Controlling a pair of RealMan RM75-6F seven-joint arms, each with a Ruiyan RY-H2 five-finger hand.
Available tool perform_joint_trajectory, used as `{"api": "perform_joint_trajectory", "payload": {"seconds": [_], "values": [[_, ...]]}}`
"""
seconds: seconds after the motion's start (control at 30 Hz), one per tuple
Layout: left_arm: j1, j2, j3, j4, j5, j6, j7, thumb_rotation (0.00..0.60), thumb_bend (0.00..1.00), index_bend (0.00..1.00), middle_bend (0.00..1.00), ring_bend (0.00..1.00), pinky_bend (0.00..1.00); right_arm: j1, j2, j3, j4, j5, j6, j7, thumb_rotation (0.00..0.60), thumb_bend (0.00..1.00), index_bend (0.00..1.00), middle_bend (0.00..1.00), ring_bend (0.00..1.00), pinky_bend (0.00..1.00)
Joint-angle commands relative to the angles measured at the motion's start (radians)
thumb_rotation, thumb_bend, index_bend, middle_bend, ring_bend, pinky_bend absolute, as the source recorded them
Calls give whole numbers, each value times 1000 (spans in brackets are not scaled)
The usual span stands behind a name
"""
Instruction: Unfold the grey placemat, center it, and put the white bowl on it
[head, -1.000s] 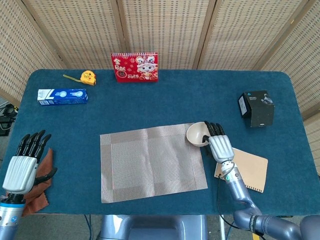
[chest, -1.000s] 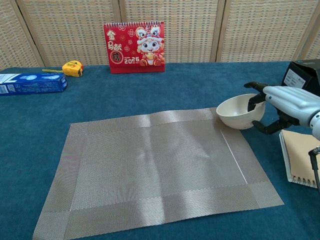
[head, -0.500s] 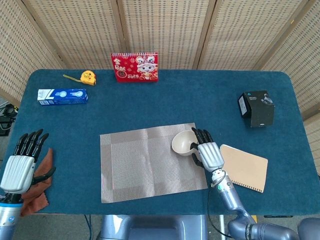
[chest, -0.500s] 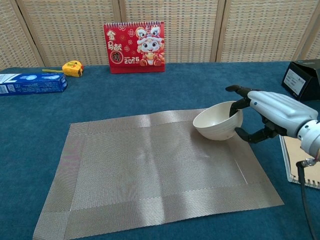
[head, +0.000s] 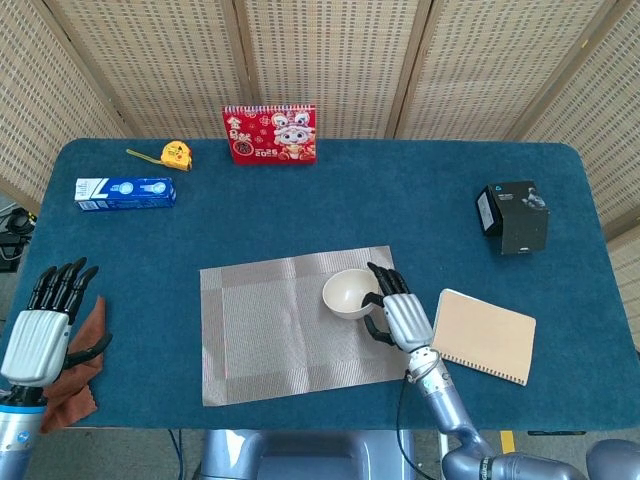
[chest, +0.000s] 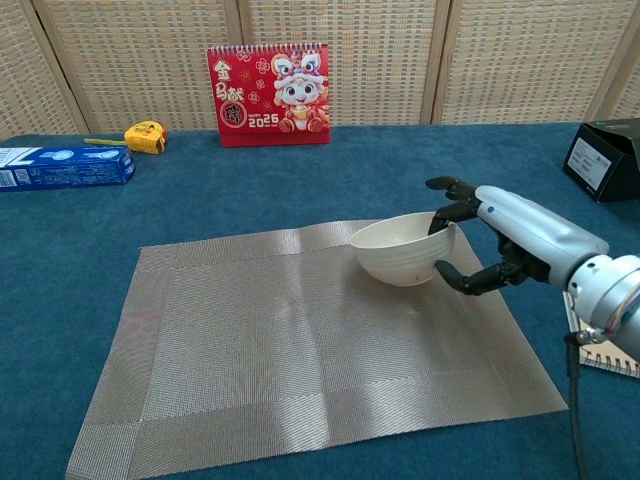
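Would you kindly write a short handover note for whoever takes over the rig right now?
Right hand: holds the white bowl by its right rim, over the right part of the grey placemat; the chest view suggests the bowl is just above the mat, but contact is hard to judge.
Left hand: holds nothing, fingers apart, at the near left table edge above a brown cloth.
Done: placemat lies unfolded and flat, roughly mid-table.
Left: bring the bowl towards the mat's middle, set it down, release.
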Motion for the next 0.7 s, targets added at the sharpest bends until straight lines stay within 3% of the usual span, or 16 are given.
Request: {"api": "perform_joint_trajectory", "payload": {"seconds": [0.03,0.53,0.7], "values": [[0,-1,-2,1,0,1,1,600,181,56,0,0,0,1,-28,-2,-14,1,-7,11,600,631,711,0,0,0],[8,5,-13,1,-5,16,-13,600,181,56,0,0,0,1,-153,-17,35,-4,-15,32,600,624,712,0,0,0],[6,4,-15,2,-6,12,-12,600,182,56,0,0,0,-1,-170,-26,57,-7,-23,36,600,558,679,0,0,0]]}}
